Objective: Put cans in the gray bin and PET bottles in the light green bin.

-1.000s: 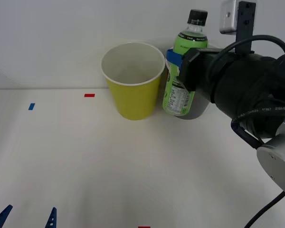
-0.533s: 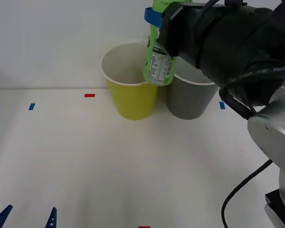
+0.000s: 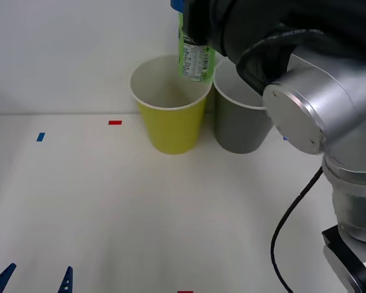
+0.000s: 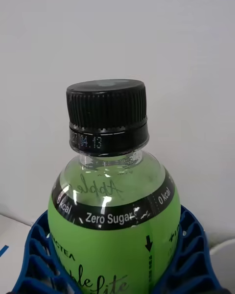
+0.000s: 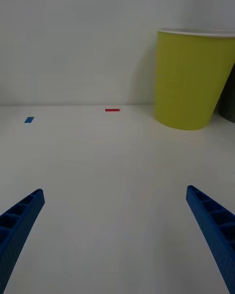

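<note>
PET bottle [image 3: 196, 60]: bright green contents and label, a white printed panel with dark text, a black band with white lettering near the shoulder, clear neck.
Cap [image 4: 106, 109]: black, ribbed, over a black ring with pale printed digits.
Light green bin [image 3: 170, 104]: yellow-green outside, white rim, pale inside.
Gray bin [image 3: 240, 119]: dark gray outside, white rim, pale inside.
Right gripper [image 4: 112, 269]: blue ribbed fingers [image 4: 36, 259] against the green label; black arm housing with a silver joint.
Left gripper [image 5: 115, 235]: blue ribbed fingers.
Table [image 3: 140, 213]: white, with small red and blue tape marks.
Wall [image 3: 61, 49]: plain white.
</note>
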### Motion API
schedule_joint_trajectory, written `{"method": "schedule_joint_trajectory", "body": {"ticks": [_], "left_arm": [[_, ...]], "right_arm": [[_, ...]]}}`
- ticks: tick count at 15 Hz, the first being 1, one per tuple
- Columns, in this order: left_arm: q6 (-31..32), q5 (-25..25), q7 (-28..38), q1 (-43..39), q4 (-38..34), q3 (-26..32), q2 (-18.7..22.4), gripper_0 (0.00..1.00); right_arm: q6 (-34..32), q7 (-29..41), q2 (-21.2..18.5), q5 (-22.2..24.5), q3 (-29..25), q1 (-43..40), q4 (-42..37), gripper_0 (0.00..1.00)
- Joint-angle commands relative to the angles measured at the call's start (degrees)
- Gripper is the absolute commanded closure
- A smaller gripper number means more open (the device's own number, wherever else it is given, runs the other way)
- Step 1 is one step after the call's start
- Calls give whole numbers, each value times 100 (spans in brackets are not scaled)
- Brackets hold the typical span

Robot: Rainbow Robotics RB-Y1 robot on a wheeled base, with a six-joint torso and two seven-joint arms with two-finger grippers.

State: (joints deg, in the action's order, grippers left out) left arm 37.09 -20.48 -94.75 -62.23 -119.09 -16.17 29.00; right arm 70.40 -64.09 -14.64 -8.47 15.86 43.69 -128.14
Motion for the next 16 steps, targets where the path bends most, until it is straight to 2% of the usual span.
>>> {"method": "schedule_joint_trajectory", "body": {"ticks": [1,4,10,13,16], "left_arm": [[0,0,0,0,0,0,0,0],[0,0,0,0,0,0,0,0],[0,0,0,0,0,0,0,0],[0,0,0,0,0,0,0,0],[0,0,0,0,0,0,0,0]], "right_arm": [[-791,-103,102,267,128,114,738,100],[-1705,-51,181,469,303,114,1511,100],[-2768,90,278,583,629,360,2636,100],[-3137,107,313,583,655,474,3084,100],[-3155,107,330,618,664,474,3111,100]]}}
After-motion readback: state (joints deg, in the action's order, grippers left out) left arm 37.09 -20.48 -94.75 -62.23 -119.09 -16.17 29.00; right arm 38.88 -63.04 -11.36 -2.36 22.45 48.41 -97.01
